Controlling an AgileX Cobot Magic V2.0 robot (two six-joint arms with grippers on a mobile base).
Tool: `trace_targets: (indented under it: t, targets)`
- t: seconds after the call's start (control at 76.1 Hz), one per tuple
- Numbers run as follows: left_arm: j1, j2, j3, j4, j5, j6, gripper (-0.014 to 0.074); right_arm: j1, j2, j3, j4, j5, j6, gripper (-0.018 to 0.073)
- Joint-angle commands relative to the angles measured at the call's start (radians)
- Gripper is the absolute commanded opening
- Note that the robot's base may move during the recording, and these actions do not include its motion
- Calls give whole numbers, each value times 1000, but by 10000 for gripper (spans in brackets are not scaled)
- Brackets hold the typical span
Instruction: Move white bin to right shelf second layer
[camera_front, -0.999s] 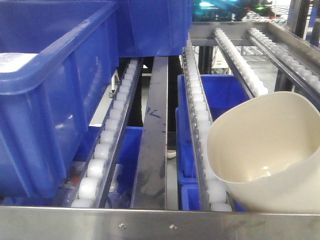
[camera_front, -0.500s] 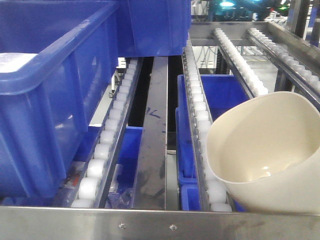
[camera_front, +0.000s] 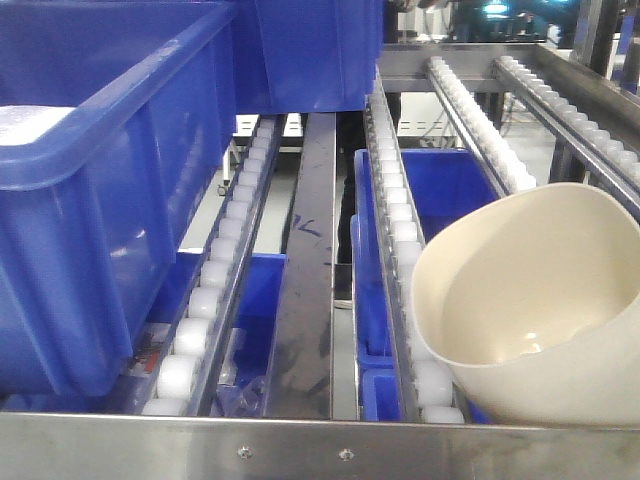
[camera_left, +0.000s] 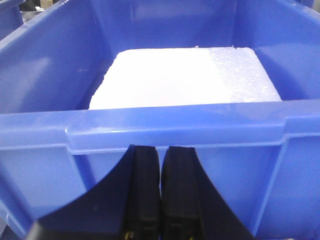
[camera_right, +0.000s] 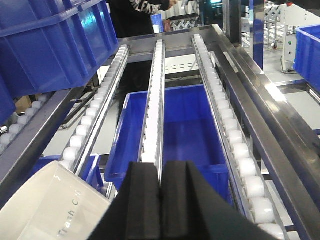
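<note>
The white bin (camera_front: 530, 300) lies tipped on its side at the front right of the roller tier, its mouth facing left and toward the camera. It rests over the white roller lanes (camera_front: 400, 220) just behind the flat steel front rail (camera_front: 320, 445). In the right wrist view its cream wall (camera_right: 45, 210), with grey lettering, sits at the lower left beside my right gripper (camera_right: 161, 167), which is shut with nothing between its fingers. My left gripper (camera_left: 161, 150) is also shut and empty, hovering close to the front wall of a blue crate (camera_left: 175, 130).
A big blue crate (camera_front: 100, 200) fills the left lanes, and a white foam slab (camera_left: 180, 75) lies inside it. Another blue crate (camera_front: 310, 50) stands behind it. On the tier below, a blue crate (camera_right: 185, 130) shows between the roller lanes (camera_right: 235, 145). A steel side rail (camera_right: 280, 125) bounds the right.
The white bin has stayed nearly in place, its mouth turned very slightly further left. My right gripper has moved lower, and figures in the far background have shifted.
</note>
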Motion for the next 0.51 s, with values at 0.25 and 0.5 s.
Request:
trace_targets:
  t: [0.25,0.5]
  targets:
    - [-6,-14,37,0,-87,-5,85,-6,-21,-16,-14,-91,-2,51]
    - [-6,-14,37,0,-87,-5,85,-6,-21,-16,-14,-91,-2,51]
